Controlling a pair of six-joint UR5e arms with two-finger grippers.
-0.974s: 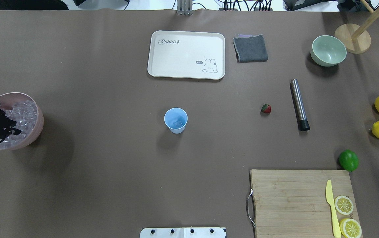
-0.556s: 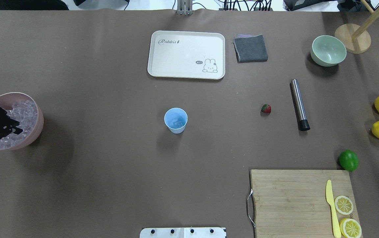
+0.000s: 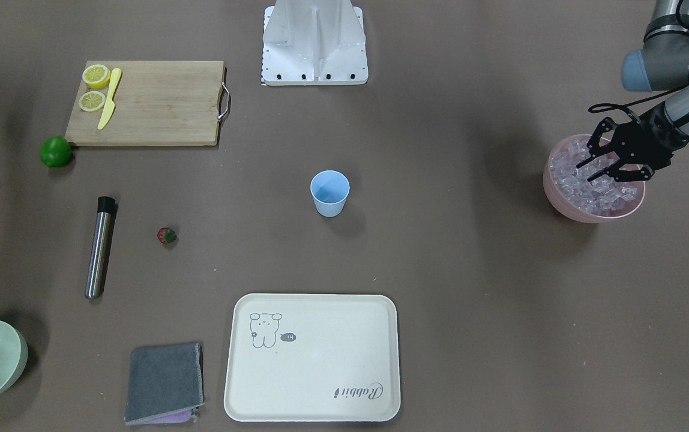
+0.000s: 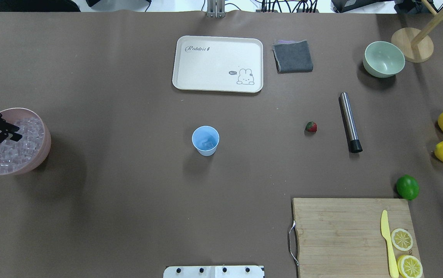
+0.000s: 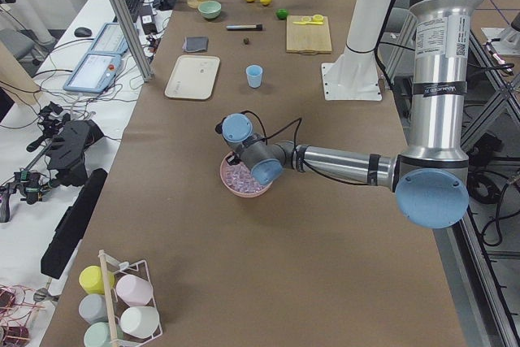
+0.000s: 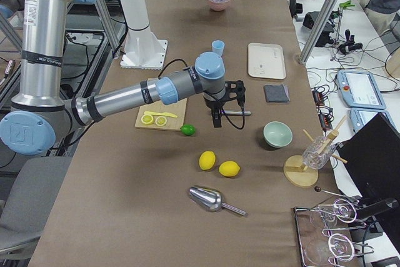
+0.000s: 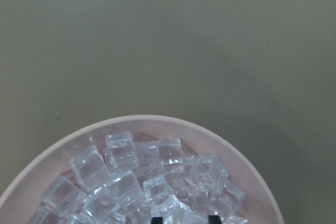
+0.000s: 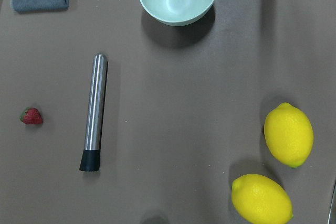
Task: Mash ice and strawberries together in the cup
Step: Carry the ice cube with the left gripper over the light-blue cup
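Pink bowl (image 3: 566, 207): left pincer (image 3: 598, 170) partly closed over ice (image 3: 584, 187); right pincer's state unclear.

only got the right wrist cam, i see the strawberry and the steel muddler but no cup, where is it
Observer: The cup stands upright mid-table, apart from the strawberry and to its left in the overhead view.
Operator: anything in it
Observer: The overhead view shows what looks like one clear cube at its bottom, and no strawberry.
Operator: and the left arm
Observer: The left gripper is partly closed at the pink bowl near the table's left end, with its fingertips just above the ice piled there.
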